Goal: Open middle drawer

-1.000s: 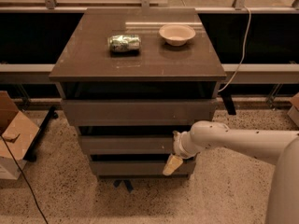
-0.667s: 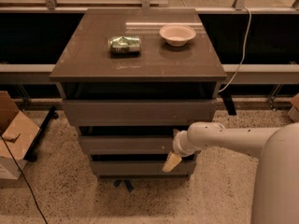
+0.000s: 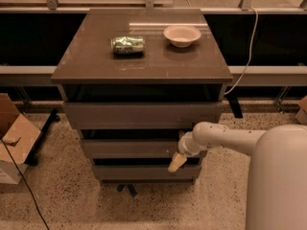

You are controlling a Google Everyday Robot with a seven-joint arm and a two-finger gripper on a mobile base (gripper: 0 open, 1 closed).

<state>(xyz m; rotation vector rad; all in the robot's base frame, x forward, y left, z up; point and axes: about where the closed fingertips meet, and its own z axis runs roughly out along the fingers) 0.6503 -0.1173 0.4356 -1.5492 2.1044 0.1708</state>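
Note:
The middle drawer (image 3: 134, 148) is the second of three grey-brown flat fronts in a cabinet under a dark top. It stands out a little beyond the lowest drawer (image 3: 144, 171) and sits back behind the taller top drawer (image 3: 141, 115). My gripper (image 3: 176, 162) is at the right end of the middle drawer's front, at its lower edge, with a pale fingertip pointing down and left. My white arm (image 3: 225, 138) reaches in from the right.
A crushed green can (image 3: 127, 44) and a pale bowl (image 3: 182, 35) sit on the cabinet top (image 3: 96, 61). A cardboard box (image 3: 14, 138) stands on the speckled floor at left. A white cable (image 3: 247, 56) hangs at the right rear.
My arm and body have come closer to the camera and fill more of the lower right. The gripper stays at the right end of the middle drawer. The drawers have not visibly moved.

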